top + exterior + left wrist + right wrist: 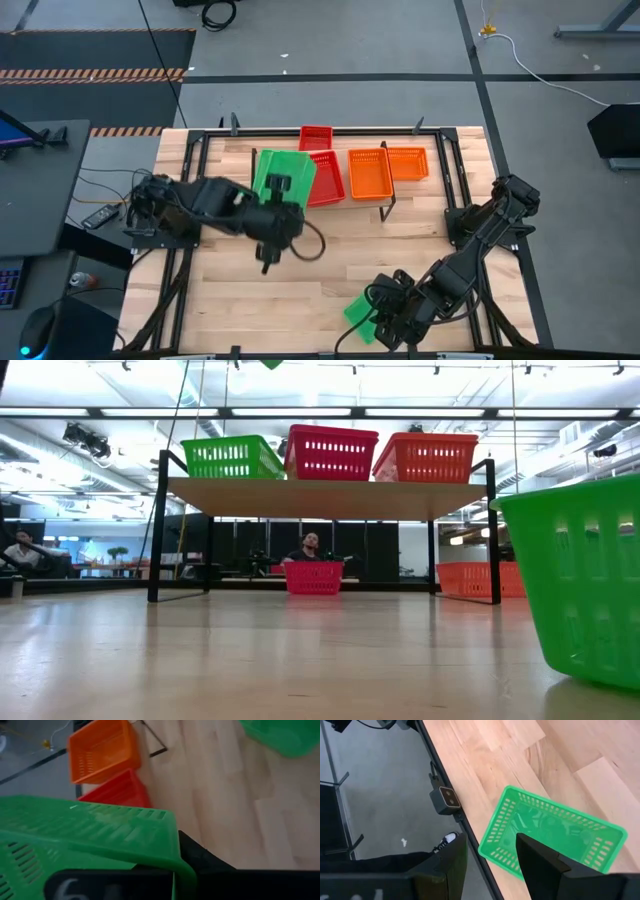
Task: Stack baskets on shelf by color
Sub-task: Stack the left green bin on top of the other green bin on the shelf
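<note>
My left gripper (278,192) is shut on a green basket (290,172) and holds it in the air over the left end of the shelf (320,497). On the shelf stand a green basket (232,457), a red basket (330,452) and an orange basket (425,457). Another green basket (552,832) rests on its base at the table's near edge. My right gripper (490,840) hovers open above that basket's end, one finger over the basket and one past the table edge. My left gripper has the green basket by the rim of one side wall (172,857), with one finger (200,855) on each side of the wall. The fingers come from the table's near side. The basket is lifted clear and tilted above the shelf.
A red basket (316,136) sits on the table behind the shelf, and an orange basket (407,162) lies at the shelf's far right. Black frame rails (470,180) run along the table's sides. Bare wood (330,270) lies between the shelf and the near edge. People sit in the room beyond.
</note>
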`<state>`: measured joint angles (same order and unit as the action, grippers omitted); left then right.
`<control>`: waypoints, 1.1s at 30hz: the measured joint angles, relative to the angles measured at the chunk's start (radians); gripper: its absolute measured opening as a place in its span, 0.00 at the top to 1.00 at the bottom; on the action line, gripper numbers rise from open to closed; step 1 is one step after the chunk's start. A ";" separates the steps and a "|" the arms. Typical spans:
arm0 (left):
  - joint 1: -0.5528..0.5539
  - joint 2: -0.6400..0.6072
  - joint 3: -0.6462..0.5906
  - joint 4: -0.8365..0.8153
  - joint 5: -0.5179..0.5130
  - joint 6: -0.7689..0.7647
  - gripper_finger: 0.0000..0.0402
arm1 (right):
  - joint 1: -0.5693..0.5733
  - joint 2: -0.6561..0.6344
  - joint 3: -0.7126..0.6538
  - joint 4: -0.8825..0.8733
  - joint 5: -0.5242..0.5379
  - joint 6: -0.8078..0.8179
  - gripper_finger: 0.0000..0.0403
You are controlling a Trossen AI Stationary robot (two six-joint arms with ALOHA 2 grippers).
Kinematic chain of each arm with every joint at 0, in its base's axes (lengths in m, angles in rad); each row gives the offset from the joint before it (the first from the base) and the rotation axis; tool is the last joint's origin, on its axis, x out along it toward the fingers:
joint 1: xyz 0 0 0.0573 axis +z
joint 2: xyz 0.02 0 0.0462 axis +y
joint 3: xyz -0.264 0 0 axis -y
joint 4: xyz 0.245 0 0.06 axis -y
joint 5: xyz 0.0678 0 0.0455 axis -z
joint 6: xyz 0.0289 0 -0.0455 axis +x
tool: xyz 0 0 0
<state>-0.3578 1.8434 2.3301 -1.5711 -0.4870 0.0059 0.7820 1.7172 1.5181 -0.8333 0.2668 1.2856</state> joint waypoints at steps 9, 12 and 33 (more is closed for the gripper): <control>0.173 -0.103 -0.182 0.001 0.107 0.085 0.97 | -0.013 0.000 0.000 -0.018 0.000 0.005 0.57; 0.213 -0.150 -0.292 -0.001 0.118 0.085 0.97 | -0.014 0.000 0.000 -0.019 0.000 0.005 0.57; 0.345 -0.177 -0.543 0.130 0.182 0.162 0.97 | -0.026 0.000 0.000 -0.028 -0.032 0.006 0.57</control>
<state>-0.0123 1.6661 1.7874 -1.4409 -0.3049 0.1675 0.7563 1.7172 1.5181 -0.8610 0.2347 1.2911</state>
